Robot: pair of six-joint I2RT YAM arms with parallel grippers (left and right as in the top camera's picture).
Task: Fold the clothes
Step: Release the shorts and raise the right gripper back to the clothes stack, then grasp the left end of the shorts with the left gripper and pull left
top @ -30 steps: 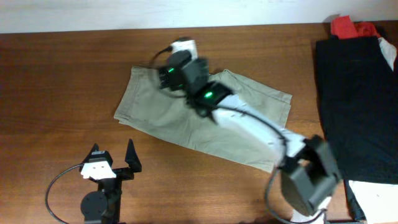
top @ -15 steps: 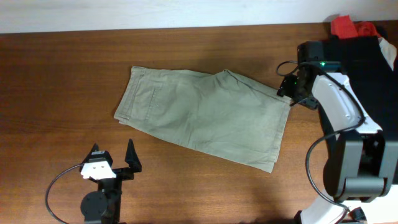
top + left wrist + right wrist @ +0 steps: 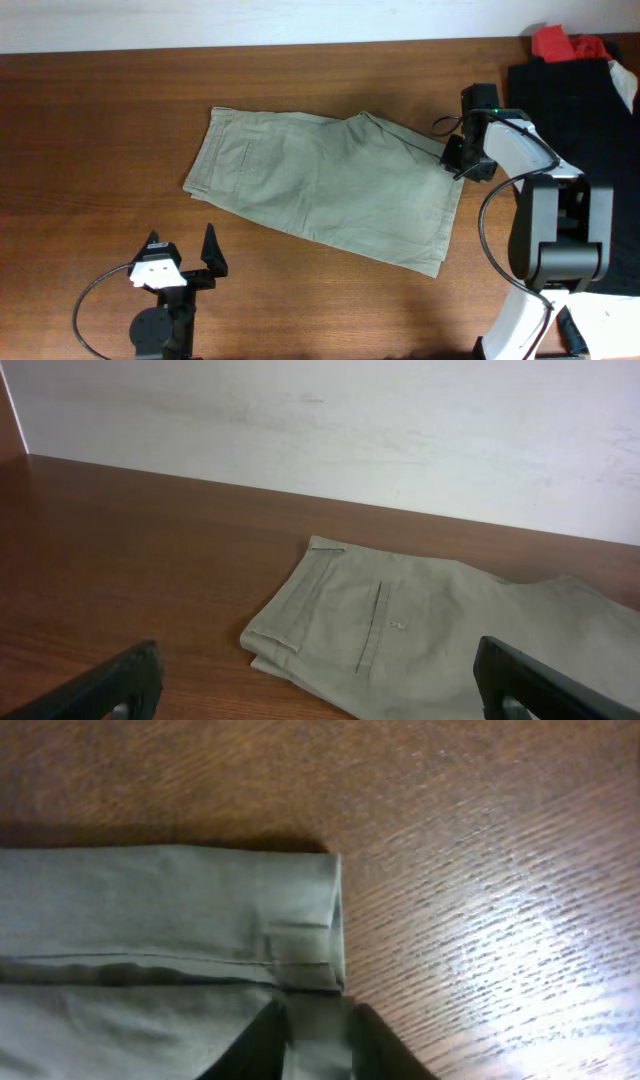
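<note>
The khaki shorts (image 3: 330,190) lie flat on the wooden table, waistband and slit pocket (image 3: 372,625) to the left, leg hems to the right. My right gripper (image 3: 455,160) sits at the upper right hem corner. In the right wrist view its dark fingers (image 3: 385,1055) are closing on a pinch of that hem (image 3: 318,1030), with the rest of the shorts (image 3: 150,910) spread to the left. My left gripper (image 3: 180,245) stands open above the table in front of the waistband, apart from the cloth; its wide-spread fingertips (image 3: 130,675) frame the shorts (image 3: 430,630).
A black garment (image 3: 570,170) is spread at the table's right side, close behind my right arm. A red garment (image 3: 560,42) lies at the back right corner. Something white (image 3: 600,320) lies at the front right. A pale wall (image 3: 400,430) borders the far edge.
My right arm swung from over the shorts' upper left to the right hem corner and is closing its jaws on the cloth there. The shorts and left arm stayed put.
</note>
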